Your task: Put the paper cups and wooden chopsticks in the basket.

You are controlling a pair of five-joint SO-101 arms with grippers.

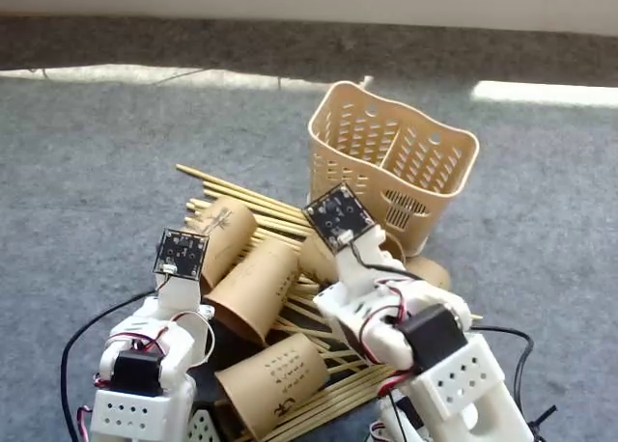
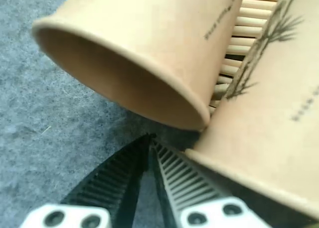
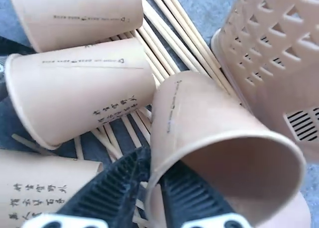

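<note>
Several paper cups lie on their sides on a heap of wooden chopsticks in front of the tan basket. My right gripper is shut on the rim of one paper cup, one finger inside its mouth and one outside. That cup lies next to the basket. My left gripper is shut with nothing in it, its tips just below the open mouth of a cup. A second cup lies against one finger. Chopsticks show between these two cups.
The cups and sticks rest on grey carpet. More cups lie between the two arms. Shadowed carpet shows under the pile. Open carpet stretches left of the pile and right of the basket.
</note>
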